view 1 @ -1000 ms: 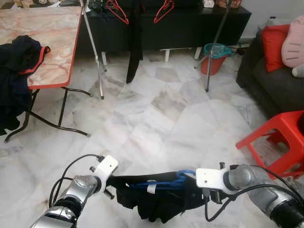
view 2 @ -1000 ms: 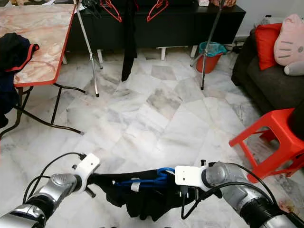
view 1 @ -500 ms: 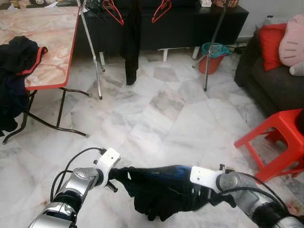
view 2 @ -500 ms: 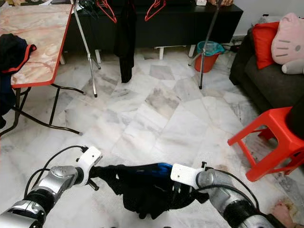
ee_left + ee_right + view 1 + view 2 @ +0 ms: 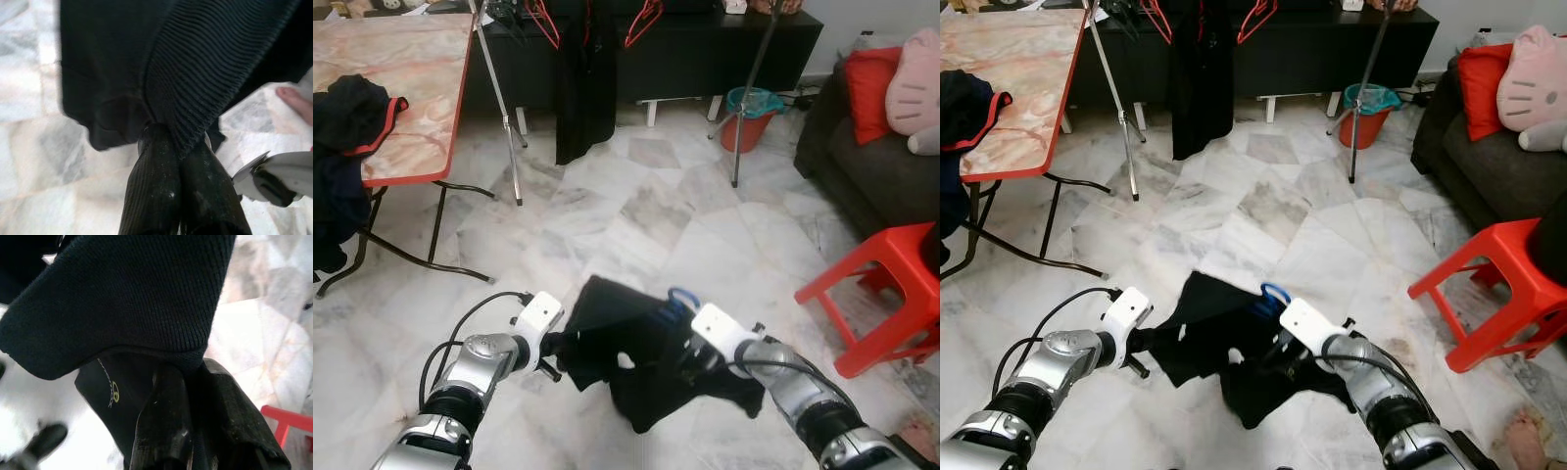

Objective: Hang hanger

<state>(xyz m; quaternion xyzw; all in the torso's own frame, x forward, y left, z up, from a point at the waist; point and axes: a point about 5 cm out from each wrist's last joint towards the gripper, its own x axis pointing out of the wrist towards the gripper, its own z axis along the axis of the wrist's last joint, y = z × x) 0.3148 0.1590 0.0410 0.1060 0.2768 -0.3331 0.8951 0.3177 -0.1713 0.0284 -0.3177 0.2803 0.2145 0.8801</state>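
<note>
A black garment (image 5: 636, 357) on a blue hanger (image 5: 677, 298) is held low over the marble floor (image 5: 636, 215), between the two arms and in front of the robot. The left gripper (image 5: 171, 147) is seen in the left wrist view with its fingers pressed together on a ribbed fold of the cloth; the right gripper (image 5: 188, 372) is likewise closed on a thick knitted edge in the right wrist view. Only the blue hook of the hanger is exposed, just ahead of the right wrist, and it points up and away from the robot; the rest is covered by cloth, so its long axis is judged to run roughly across from one gripper to the other, tilted upward toward the hook. The clothes rack (image 5: 504, 108) stands well ahead across the floor, with red hangers (image 5: 644, 22) and a hanging black garment (image 5: 584, 78) at the top edge of the eye views; its rail is cut off and its height cannot be told. The hook is therefore nearer the right arm, and the rail lies forward and well above the held garment. The step in hand is judged to be turning the hanger upright. A folding table (image 5: 421, 98) stands to the left and a red stool (image 5: 891, 284) to the right of the path.
</note>
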